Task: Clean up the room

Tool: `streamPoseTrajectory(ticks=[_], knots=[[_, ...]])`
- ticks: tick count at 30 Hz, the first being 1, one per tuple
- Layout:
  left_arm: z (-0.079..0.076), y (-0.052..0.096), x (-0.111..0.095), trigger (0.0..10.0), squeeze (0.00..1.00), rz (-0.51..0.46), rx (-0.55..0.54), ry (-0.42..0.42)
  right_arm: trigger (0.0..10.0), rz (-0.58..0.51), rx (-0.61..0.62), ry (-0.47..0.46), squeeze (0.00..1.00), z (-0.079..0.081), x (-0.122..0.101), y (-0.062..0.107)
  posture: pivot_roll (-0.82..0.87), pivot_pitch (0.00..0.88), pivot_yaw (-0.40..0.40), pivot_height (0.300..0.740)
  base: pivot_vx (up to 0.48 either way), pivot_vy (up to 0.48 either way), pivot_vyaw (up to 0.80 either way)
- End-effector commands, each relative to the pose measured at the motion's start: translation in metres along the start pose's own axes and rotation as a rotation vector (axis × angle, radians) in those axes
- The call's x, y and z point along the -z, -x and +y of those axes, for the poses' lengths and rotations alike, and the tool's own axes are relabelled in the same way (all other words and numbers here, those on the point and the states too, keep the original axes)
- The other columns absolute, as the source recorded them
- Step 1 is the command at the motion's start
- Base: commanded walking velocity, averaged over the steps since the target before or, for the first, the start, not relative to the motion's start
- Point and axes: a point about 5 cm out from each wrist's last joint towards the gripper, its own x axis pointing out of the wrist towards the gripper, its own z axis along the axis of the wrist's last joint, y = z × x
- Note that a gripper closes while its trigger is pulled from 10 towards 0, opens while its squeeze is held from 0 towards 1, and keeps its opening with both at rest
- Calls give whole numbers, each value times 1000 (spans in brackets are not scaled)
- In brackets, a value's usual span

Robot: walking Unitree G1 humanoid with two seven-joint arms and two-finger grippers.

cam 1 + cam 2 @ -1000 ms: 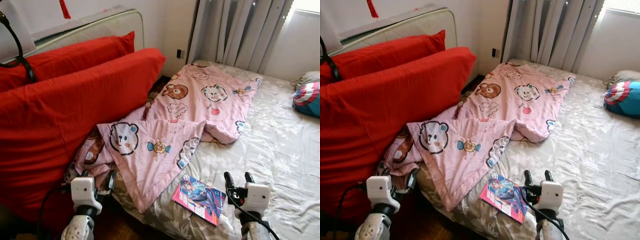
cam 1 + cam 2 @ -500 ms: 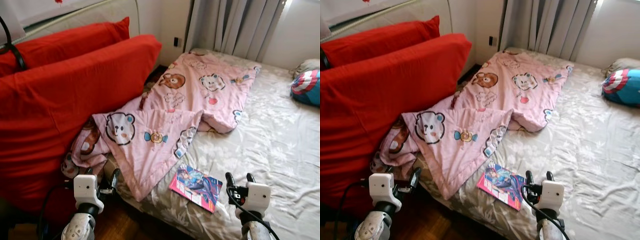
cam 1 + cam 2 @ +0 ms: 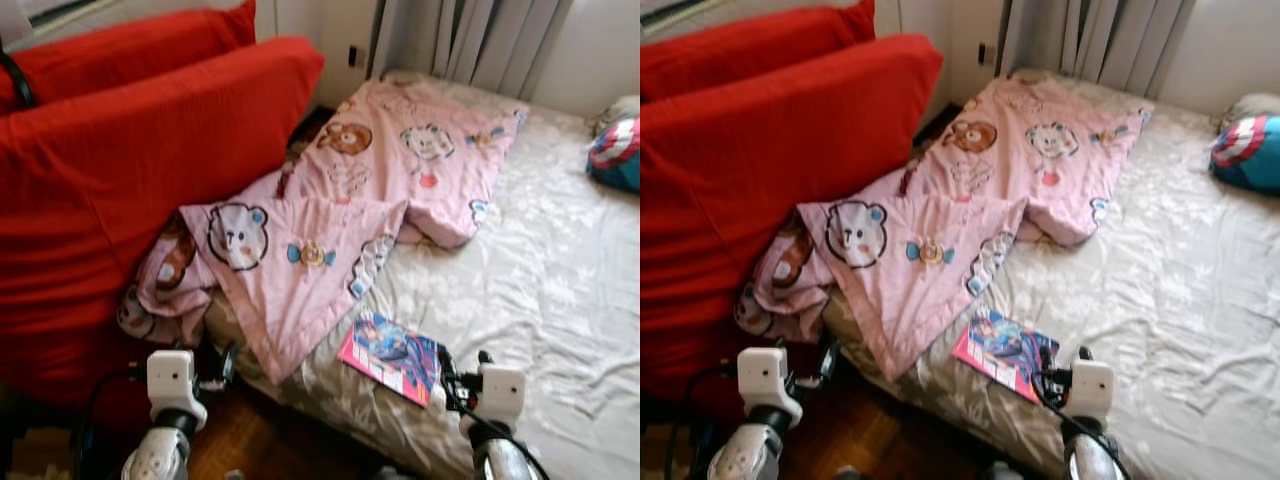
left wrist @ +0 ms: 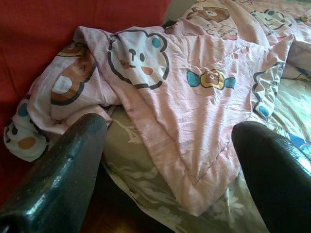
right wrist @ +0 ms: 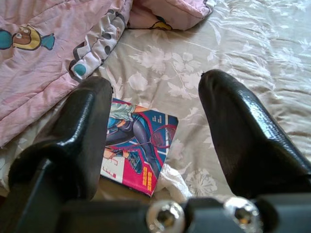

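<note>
At the near edge of the bed (image 3: 560,290), a bright comic book (image 3: 392,356) lies flat on the pale flowered sheet, just beside the drooping corner of a pink cartoon-bear blanket (image 3: 330,230) that sprawls from the far curtains (image 3: 470,40) down over the mattress edge. My right gripper (image 5: 155,116) hangs just above and short of the book, its two black fingers (image 5: 243,131) spread wide with nothing between them. My left gripper (image 4: 170,160) is low over the dark wooden floor (image 3: 255,440), also spread and empty, facing the blanket's hanging corner. Large red cushions (image 3: 140,150) lean upright along the bed's left side, and a blue pillow with a star shield (image 3: 618,150) rests at the far right. I judge the step in hand to be picking up the book. To do it well, I should lower the right gripper until one finger sits on each side of the book's near edge, press lightly into the soft mattress so a finger slides under the thin cover, then close gently so the pages do not crease. Compared with a second ago, my view has tipped further down and drawn closer to the bed: the headboard and red tassel have slipped out of sight, and my right gripper now sits almost against the book's corner rather than beside it.
</note>
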Motion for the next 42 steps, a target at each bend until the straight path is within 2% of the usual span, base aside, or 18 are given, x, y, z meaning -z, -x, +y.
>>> streamPoseTrajectory(ticks=[1,11,15,34,39,42], knots=[[-1,4,2,10000,0,21,3,15,10000,24,17,-6,0,-3,4,2,-99,166,-40,660,0,0,0],[-4,3,2,10000,0,31,12,18,10000,45,11,-3,0,-1,5,0,-98,167,-38,660,0,0,0],[-4,4,3,10000,0,36,14,17,10000,31,7,-14,0,1,4,0,-98,167,-37,636,0,0,0],[-2,5,4,10000,0,55,8,12,10000,42,0,-11,0,2,5,-5,-93,173,-35,636,0,0,0],[-2,6,6,10000,0,61,13,18,10000,68,5,-21,0,2,8,-5,-91,174,-34,636,282,0,0],[-2,6,6,10000,0,62,14,19,10000,69,12,-44,0,2,9,-5,-90,174,-33,636,311,0,-775]])
